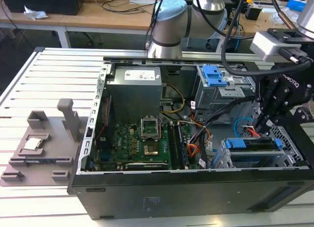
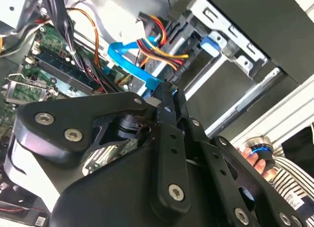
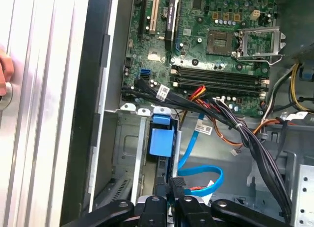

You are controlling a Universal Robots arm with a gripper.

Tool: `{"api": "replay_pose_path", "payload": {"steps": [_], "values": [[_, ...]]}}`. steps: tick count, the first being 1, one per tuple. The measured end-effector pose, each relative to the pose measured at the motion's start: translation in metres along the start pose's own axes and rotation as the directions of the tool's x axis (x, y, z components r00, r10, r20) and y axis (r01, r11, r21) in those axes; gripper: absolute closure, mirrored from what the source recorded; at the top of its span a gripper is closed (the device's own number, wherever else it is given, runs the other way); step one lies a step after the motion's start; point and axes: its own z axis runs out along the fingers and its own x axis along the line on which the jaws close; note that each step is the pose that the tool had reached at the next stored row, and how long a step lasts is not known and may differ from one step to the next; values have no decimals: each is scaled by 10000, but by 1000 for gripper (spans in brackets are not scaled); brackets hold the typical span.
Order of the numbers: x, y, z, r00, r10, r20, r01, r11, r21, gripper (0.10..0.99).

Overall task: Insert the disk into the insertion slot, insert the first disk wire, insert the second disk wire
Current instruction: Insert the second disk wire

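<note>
The disk [image 1: 252,145], in its bright blue carrier [image 3: 160,140], sits inside the insertion slot [image 1: 245,162], the low silver cage at the case's corner on the exterior view's right. My gripper [image 1: 256,129] hangs straight above the disk's inner end, fingers pointing down. They are shut on the plug [image 3: 176,183] end of a flat blue data wire, right at the disk's edge. The flat blue data wire [image 3: 203,171] loops beside the plug, also seen as the blue data wire [image 2: 128,64] at my fingertips [image 2: 166,88].
A taller grey cage with a blue latch [image 1: 214,77] stands behind the slot. The motherboard [image 1: 142,143] and power supply [image 1: 135,87] lie to the exterior view's left, with black cable bundles [image 3: 245,134] between. A person's hand [image 2: 255,153] rests outside the case. A grey fixture [image 1: 44,143] lies on the slatted table.
</note>
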Motion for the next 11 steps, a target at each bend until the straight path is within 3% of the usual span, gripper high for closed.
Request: {"api": "replay_pose_path", "payload": {"steps": [2,11], "values": [[28,35,4,10000,0,1,0,10000,0,925],[42,73,20,10000,0,0,0,10000,0,925]]}}
